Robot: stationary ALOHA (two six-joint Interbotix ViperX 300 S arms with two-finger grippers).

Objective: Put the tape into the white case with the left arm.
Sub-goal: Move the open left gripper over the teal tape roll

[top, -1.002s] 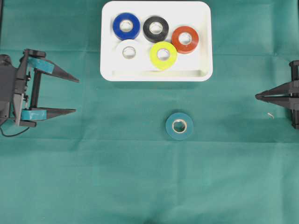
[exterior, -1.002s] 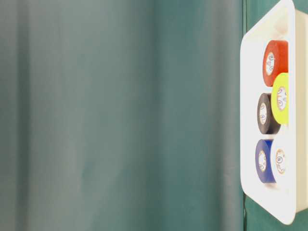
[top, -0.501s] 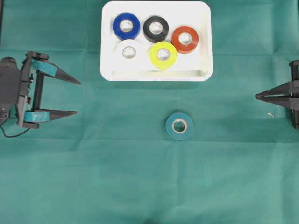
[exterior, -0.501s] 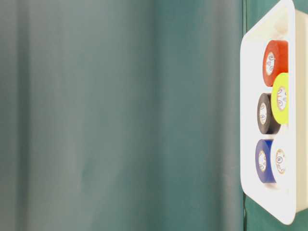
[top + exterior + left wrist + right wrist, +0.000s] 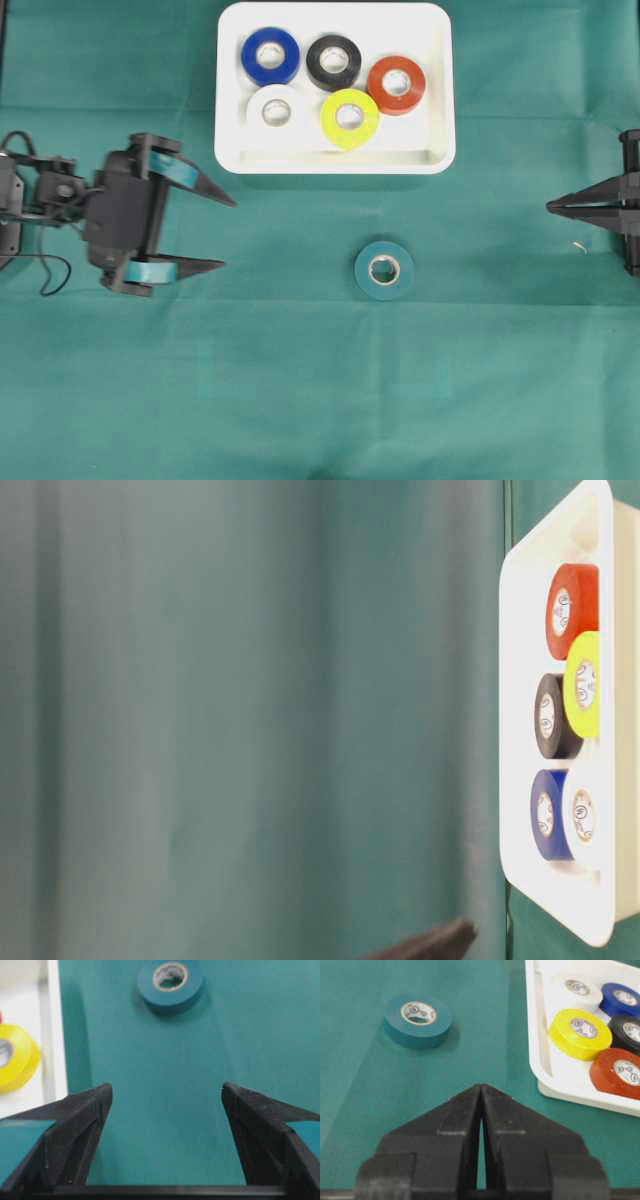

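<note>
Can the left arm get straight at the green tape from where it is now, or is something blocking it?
Probably yes. The left gripper is open and points across bare cloth at the green tape, which lies flat by itself. The white case sits off to one side of that line.

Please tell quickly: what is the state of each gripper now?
Left gripper: open, holding nothing.
Right gripper: shut, holding nothing.

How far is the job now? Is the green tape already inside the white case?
Not yet. Five rolls lie in the white case, but the green tape sits alone on the green cloth outside it, untouched. The left gripper is open and empty, pointing toward that roll but well short of it. The right gripper is shut at the edge. Reaching, grasping and placing are all left.
</note>
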